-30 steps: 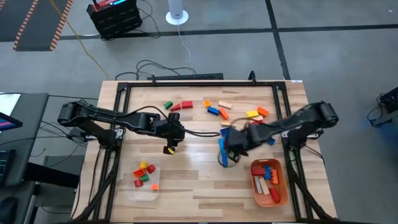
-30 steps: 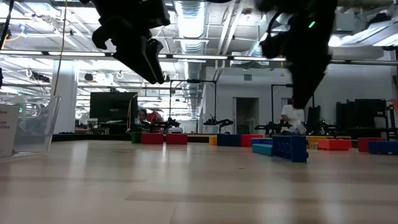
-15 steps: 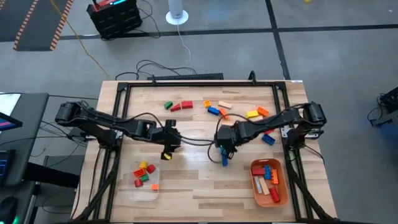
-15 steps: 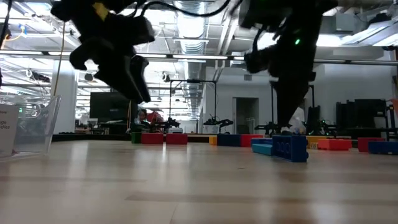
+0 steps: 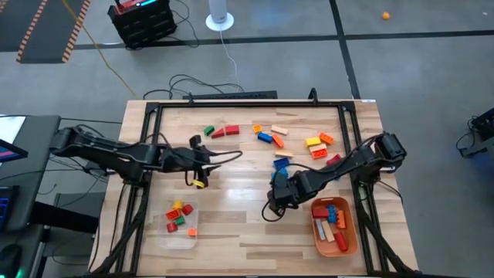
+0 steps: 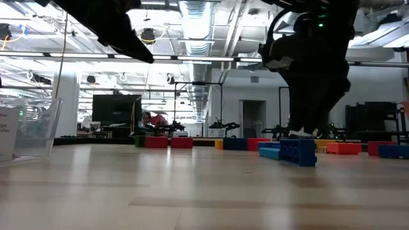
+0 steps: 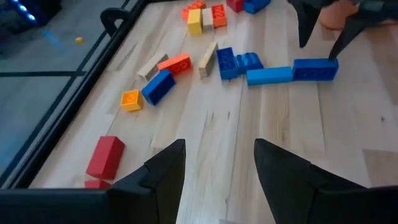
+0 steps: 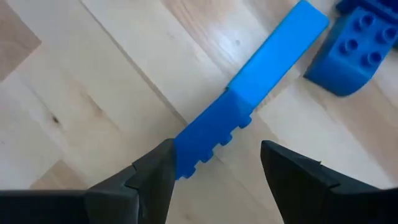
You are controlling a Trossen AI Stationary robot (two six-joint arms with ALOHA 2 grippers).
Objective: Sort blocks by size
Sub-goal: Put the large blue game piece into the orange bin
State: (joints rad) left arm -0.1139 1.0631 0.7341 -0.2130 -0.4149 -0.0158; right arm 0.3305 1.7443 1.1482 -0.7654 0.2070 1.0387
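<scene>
- The table (image 5: 247, 232) carries two trays near its front edge: the clear tray (image 5: 179, 229) toward the left and the other tray (image 5: 333, 225) toward the right, each holding several blocks.
- Loose blocks (image 5: 270, 136) lie scattered along the table's far half, from centre to right.
- A row of two blue blocks, end to end, lies flat on the table just left of the right-hand tray, another block (image 8: 351, 53) just beside its far end.
- The right gripper (image 5: 276, 194) sits over that row, one finger either side, spread.
- The left gripper (image 5: 199, 176) hangs behind the clear tray, its fingers (image 7: 158, 174) apart.
</scene>
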